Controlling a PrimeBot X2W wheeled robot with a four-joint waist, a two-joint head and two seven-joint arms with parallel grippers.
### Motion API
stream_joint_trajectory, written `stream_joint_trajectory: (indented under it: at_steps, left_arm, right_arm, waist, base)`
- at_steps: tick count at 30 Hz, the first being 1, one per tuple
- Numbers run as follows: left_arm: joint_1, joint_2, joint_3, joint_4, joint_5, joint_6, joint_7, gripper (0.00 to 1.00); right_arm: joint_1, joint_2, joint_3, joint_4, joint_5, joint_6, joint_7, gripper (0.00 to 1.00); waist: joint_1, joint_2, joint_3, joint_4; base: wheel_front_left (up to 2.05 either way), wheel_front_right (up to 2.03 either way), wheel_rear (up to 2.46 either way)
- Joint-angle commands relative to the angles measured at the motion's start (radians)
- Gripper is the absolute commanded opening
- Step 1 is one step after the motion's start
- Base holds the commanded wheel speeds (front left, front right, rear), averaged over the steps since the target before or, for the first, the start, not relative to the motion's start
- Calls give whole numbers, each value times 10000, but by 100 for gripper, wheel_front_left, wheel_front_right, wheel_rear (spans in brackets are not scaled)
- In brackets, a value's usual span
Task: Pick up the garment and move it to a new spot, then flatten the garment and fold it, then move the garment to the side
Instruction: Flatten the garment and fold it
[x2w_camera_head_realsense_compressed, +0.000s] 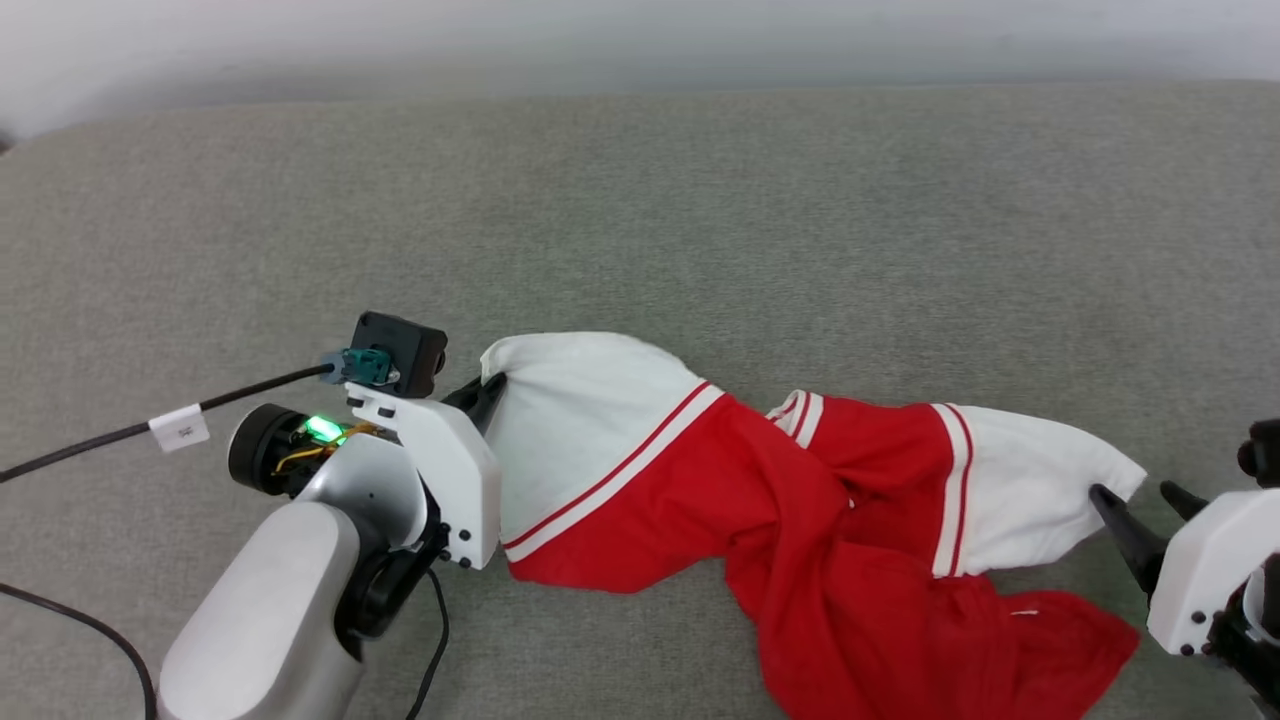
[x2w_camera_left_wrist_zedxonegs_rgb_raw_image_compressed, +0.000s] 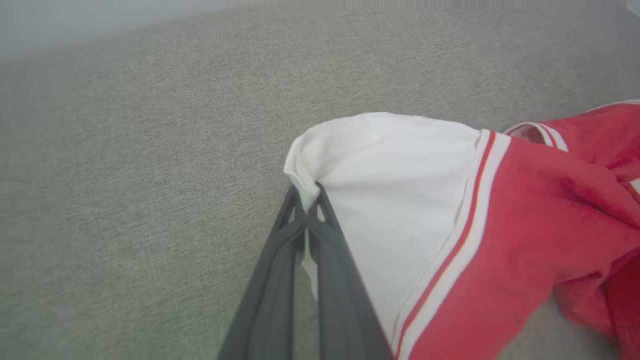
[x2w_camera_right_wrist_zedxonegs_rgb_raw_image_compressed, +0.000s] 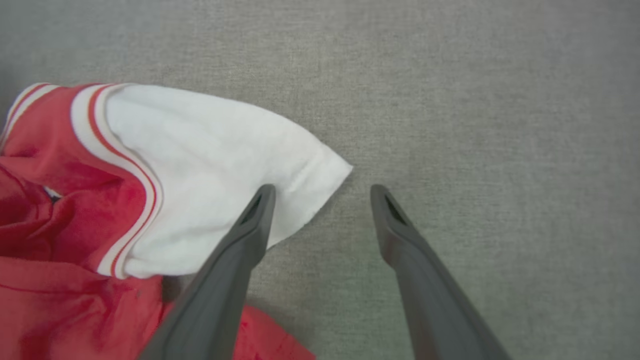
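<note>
Pick-up step: left gripper (x2w_camera_left_wrist_zedxonegs_rgb_raw_image_compressed: 306, 200) jaws clenched on one white sleeve (x2w_camera_left_wrist_zedxonegs_rgb_raw_image_compressed: 395, 170) of the jersey T-shirt (x2w_camera_head_realsense_compressed: 800, 520); right gripper (x2w_camera_right_wrist_zedxonegs_rgb_raw_image_compressed: 322, 192) jaws released about the other sleeve (x2w_camera_right_wrist_zedxonegs_rgb_raw_image_compressed: 225, 150); closing them likely comes next.

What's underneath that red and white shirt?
The shirt lies crumpled on a grey cloth surface, which shows all around it. Anything directly beneath is covered by the fabric, so I cannot tell.

The garment (x2w_camera_head_realsense_compressed: 800, 500) lies crumpled on the grey cloth (x2w_camera_head_realsense_compressed: 640, 200), stretched sideways: red body bunched in the middle, a white sleeve with red-white striped trim at each end, the left-hand sleeve's tip pinched in the left gripper (x2w_camera_left_wrist_zedxonegs_rgb_raw_image_compressed: 305, 202)
</note>
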Motion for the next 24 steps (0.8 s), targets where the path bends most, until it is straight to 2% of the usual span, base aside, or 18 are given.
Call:
stream_joint_trajectory:
  at_steps: [1, 7, 11, 12, 13, 14, 18, 24]
  left_arm:
    - [126, -31, 5, -139, 74, 59, -62, 0]
    - [64, -146, -117, -856, 102, 133, -131, 0]
    - [-11, -154, -108, -990, 92, 194, -166, 0]
    - [-9, -139, -103, -991, 94, 199, -166, 0]
    - [-11, -129, -108, -994, 89, 206, -164, 0]
    - [-16, -121, -105, -994, 76, 211, -167, 0]
    - [51, -23, -31, -982, 53, 259, -225, 0]
    - [32, 358, 260, -1127, 201, 423, -479, 0]
  right_arm:
    - [-183, -75, 86, 105, 123, -5, 170, 100]
    - [-937, -412, 406, 1013, 456, -5, 1083, 100]
    - [-1124, -287, 1026, 1818, 909, -2, 1560, 100]
    - [-1148, -251, 1161, 2025, 1023, 1, 1705, 94]
    - [-1150, -253, 1350, 2195, 1123, 12, 1869, 34]
    - [-1180, -213, 1448, 2301, 1291, 12, 1918, 0]
    - [-1330, -390, 1605, 2351, 1486, 9, 1922, 0]
    - [-1864, -1043, 1382, 1341, 1033, -3, 1252, 0]
  waist:
    - [0, 0, 138, 164]
    - [0, 0, 653, 607]
    - [0, 0, 905, 714]
    - [0, 0, 931, 724]
    - [0, 0, 951, 734]
    - [0, 0, 960, 739]
    - [0, 0, 822, 678]
    - [0, 0, 143, 416]
  base:
    - [0, 0, 0]
    - [0, 0, 0]
    - [0, 0, 0]
    - [0, 0, 0]
    - [0, 0, 0]
    - [0, 0, 0]
    - [0, 0, 0]
    - [0, 0, 0]
